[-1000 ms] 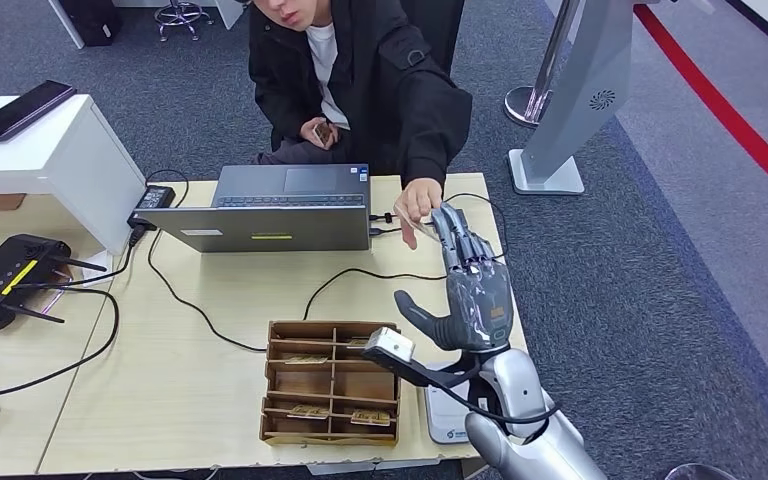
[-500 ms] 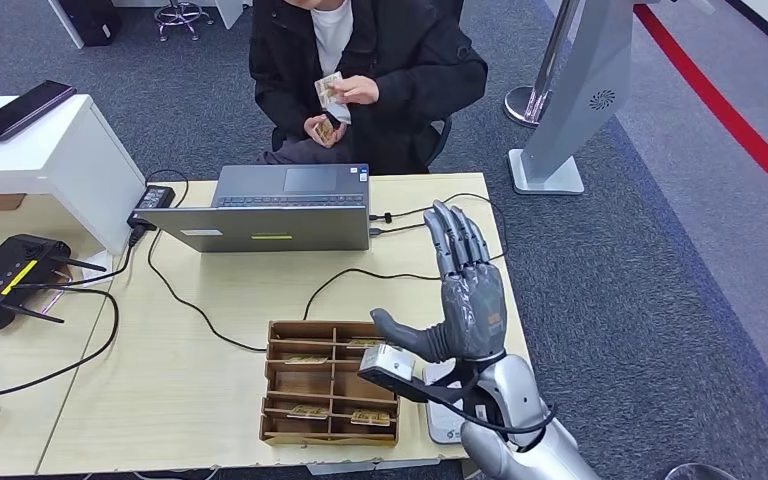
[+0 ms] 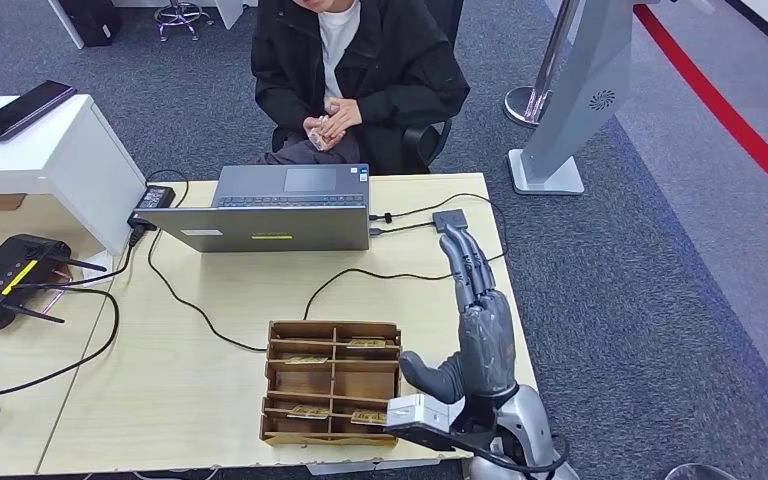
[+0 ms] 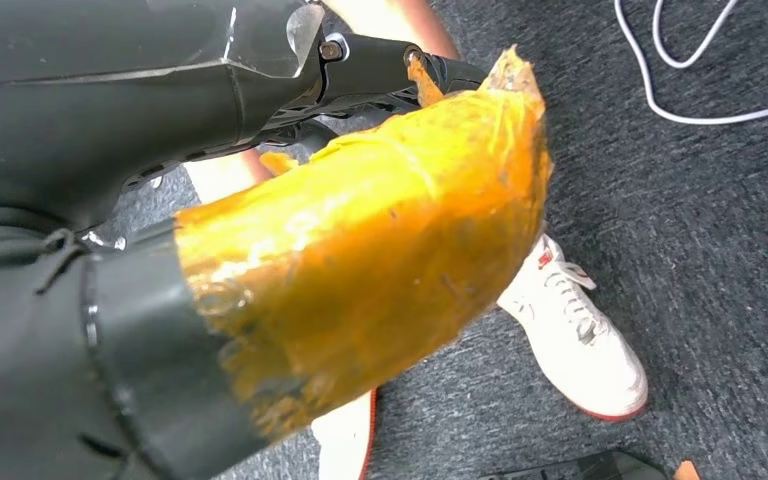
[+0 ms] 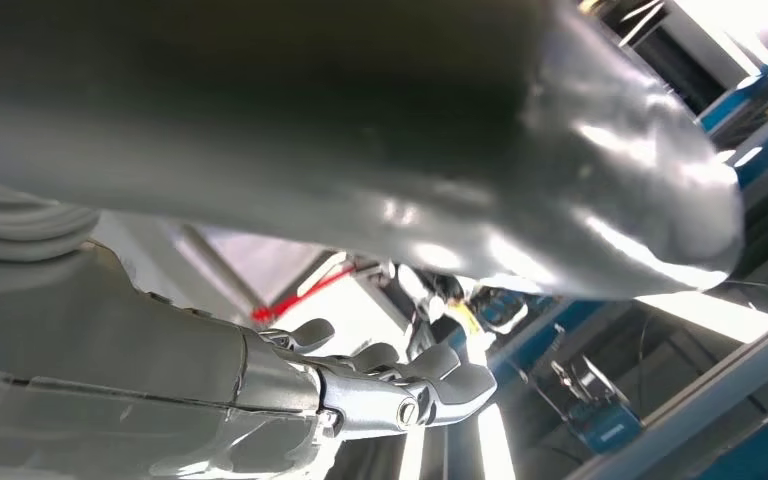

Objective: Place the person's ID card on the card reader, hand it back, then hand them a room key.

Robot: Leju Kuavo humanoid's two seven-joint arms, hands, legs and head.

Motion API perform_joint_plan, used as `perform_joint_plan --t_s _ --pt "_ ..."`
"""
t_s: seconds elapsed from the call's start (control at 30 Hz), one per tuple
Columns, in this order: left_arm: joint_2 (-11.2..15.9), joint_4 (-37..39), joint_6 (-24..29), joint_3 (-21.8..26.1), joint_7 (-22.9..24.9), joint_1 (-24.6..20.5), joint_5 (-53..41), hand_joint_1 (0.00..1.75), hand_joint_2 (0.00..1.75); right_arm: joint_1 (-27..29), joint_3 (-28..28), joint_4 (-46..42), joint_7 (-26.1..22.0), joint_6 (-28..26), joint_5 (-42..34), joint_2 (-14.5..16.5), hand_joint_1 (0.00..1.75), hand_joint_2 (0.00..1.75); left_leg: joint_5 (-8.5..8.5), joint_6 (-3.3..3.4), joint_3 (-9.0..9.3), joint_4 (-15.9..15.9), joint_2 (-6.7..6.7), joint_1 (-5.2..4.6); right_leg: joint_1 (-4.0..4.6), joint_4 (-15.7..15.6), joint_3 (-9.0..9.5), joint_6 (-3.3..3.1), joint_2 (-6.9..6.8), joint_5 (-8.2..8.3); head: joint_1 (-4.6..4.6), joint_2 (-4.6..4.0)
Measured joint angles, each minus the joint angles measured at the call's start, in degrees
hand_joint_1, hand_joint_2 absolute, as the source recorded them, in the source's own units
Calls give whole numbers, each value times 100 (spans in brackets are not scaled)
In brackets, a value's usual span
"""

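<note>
grey carpet floor [image 3: 640,300] with a red stripe [image 3: 730,115]; pale wooden table [image 3: 190,380]; white cabinet [image 3: 55,160]

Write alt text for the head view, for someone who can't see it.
The robot's right hand, open and empty, is raised over the desk's right edge beside a wooden card tray. Across the desk, behind a laptop, a seated person holds cards in both hands.

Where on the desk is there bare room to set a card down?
Bare wood lies left of the wooden tray, below the black cable. A narrower strip runs between tray and laptop, crossed by cable. The right edge is crowded by the right hand.
</note>
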Motion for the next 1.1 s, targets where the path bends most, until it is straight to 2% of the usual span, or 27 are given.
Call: perform_joint_plan --t_s 0.3,0.8,0.93,1.1 --pt "2 0 52 103 -19 35 61 0 0 450 37 -395 -554 16 -671 -138 0 0 -1 -1 0 0 0 0 0 0 0 0 0 0 0 0" --pt "9 0 76 196 -18 36 121 0 0 855 49 -534 -781 22 -827 -220 0 0 -1 -1 0 0 0 0 0 0 0 0 0 0 0 0" --pt "9 0 77 201 -18 36 119 0 0 899 61 -535 -805 45 -837 -225 0 175 -1 -1 0 0 0 0 0 0 0 0 0 -1 0 0" --pt "9 0 76 201 -15 36 102 0 0 905 91 -533 -833 99 -787 -229 0 175 -1 -1 0 0 0 0 0 0 0 0 0 -1 0 0"
